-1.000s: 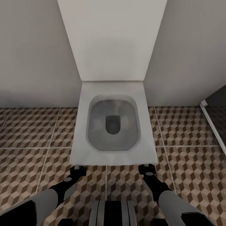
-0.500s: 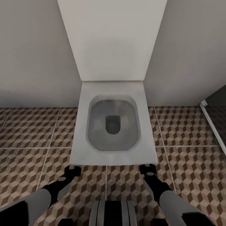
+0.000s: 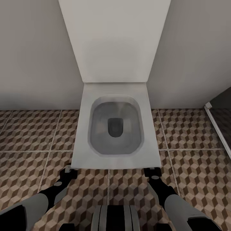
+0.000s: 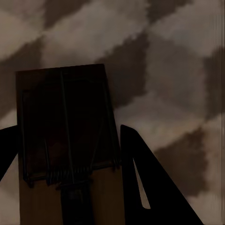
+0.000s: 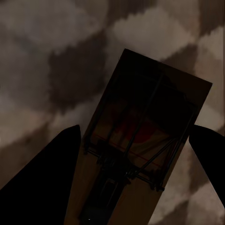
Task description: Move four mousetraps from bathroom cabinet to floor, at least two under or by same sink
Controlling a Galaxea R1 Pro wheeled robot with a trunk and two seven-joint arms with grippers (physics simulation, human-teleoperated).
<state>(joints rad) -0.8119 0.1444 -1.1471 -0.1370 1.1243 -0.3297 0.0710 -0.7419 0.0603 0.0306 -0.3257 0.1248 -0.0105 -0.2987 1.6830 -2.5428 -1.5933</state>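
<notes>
Two mousetraps show in the wrist views, each a small tan board with dark wire. One mousetrap (image 4: 65, 136) sits between the dark fingers (image 4: 145, 183) of my left gripper (image 4: 65, 154), which is shut on it above the cube-patterned bathroom floor (image 4: 178, 75). The other mousetrap (image 5: 145, 136), with a red mark, is held the same way in my shut right gripper (image 5: 136, 150). In the head view the left gripper (image 3: 68, 170) and right gripper (image 3: 151, 173) hang low over the floor (image 3: 29, 134), just in front of the toilet. The cabinet and sink are out of view.
A white toilet (image 3: 150, 154) with its lid raised against the pale wall stands straight ahead. A white rail (image 3: 213, 120) edging a dark panel runs along the right. Tiled floor lies open on both sides of the toilet.
My left arm has swung outward to the left, its gripper moving away from the toilet's front centre. The right arm has barely shifted.
</notes>
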